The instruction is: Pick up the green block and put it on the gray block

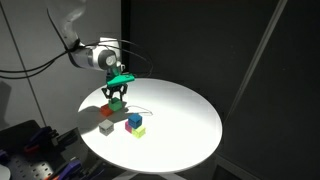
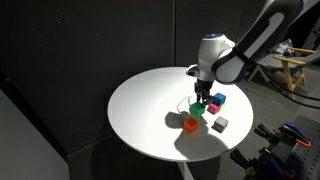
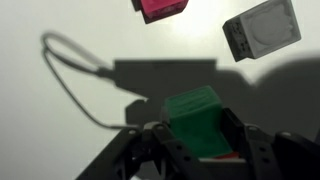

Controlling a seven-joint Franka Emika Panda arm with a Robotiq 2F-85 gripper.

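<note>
Where the arm [image 1: 75, 45] reaches in from the upper left in an exterior view, the gripper [image 1: 116, 97] hangs over the far-left part of the round white table [image 1: 190, 115], its fingers pinching the green block [image 1: 116, 102]. A red block [image 1: 109, 112] sits just beside and below that cube. The gray block [image 1: 106, 127] lies near, closer to the table's front edge and apart from the green one. To its right are a blue block [image 1: 134, 119] and a lime yellow-green block [image 1: 138, 131], close together. In an exterior view from the opposite side, the gripper [image 2: 203, 100] points down over the table [image 2: 140, 110] with the green block [image 2: 199, 113] at its tips and the red block [image 2: 190, 124] just beside it. The gray block [image 2: 221, 123] stands apart to the right, with a magenta block [image 2: 212, 106] and the blue block [image 2: 219, 100] behind it. The green cube is clear of the tabletop. In the wrist view, the green block [image 3: 198, 120] fills the gap between the dark fingers [image 3: 250, 150], which press on its two sides. The gray block [image 3: 262, 28] lies ahead at the upper right, apart from it, and the magenta block [image 3: 160, 8] is cut off by the top edge. A thin cable [image 3: 70, 60] loops across the table at the left.
</note>
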